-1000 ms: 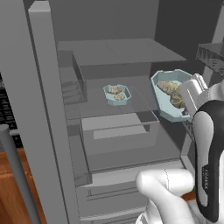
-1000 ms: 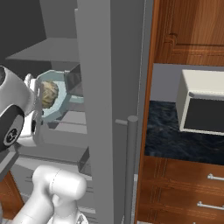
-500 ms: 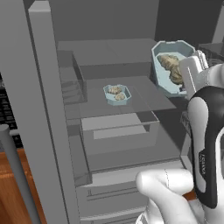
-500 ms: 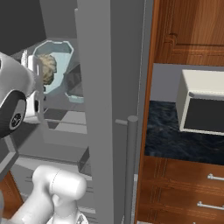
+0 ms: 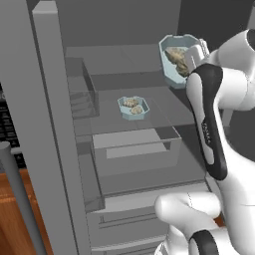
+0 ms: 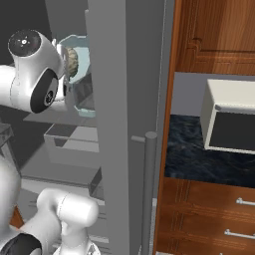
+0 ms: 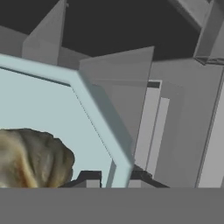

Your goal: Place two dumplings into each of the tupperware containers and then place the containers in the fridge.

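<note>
Container point(image 5: 172, 60) tilted in hand point(image 7: 109, 177)

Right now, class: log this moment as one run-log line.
hand: shut on second container | tilted, raised | first container: on fridge shelf | dumplings inside both

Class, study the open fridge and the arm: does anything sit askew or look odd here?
Yes. The container held by the gripper is tipped steeply on edge, its open face turned sideways, dumplings inside. The other container lies flat on the fridge shelf. Nothing has spilled.

A tilted tupperware container point(image 6: 82, 74) with dumplings is raised in front of the open fridge.
</note>
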Tool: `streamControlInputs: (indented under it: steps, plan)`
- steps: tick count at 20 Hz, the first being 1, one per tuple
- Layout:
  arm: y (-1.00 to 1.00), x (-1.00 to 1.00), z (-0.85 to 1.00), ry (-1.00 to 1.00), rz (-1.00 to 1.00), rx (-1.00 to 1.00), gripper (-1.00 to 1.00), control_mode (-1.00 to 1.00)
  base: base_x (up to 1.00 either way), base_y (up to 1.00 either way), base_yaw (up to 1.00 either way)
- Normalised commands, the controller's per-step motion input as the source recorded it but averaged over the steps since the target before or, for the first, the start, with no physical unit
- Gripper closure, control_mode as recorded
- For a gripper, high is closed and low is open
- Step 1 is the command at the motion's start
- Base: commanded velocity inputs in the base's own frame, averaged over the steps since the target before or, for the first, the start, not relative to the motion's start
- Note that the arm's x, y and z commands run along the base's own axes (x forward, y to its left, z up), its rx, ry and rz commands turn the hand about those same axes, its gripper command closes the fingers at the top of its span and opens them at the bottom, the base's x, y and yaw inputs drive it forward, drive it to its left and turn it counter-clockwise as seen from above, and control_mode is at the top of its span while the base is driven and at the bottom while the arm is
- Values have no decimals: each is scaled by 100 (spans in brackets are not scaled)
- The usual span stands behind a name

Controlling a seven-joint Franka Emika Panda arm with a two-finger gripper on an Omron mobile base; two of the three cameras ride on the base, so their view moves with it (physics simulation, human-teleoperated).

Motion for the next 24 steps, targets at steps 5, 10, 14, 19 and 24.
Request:
streamControlInputs:
  steps: [5,10,14,19,24]
  plan:
    - [0,99,17,5,0,0,100,-100,0,0,0]
    - [1,72,2,0,0,0,100,-100,0,0,0]
    - [0,59,0,0,1,0,100,-100,0,0,0]
    - [0,69,-4,2,0,0,100,-100,0,0,0]
    - [4,61,-16,3,0,0,100,-100,0,0,0]
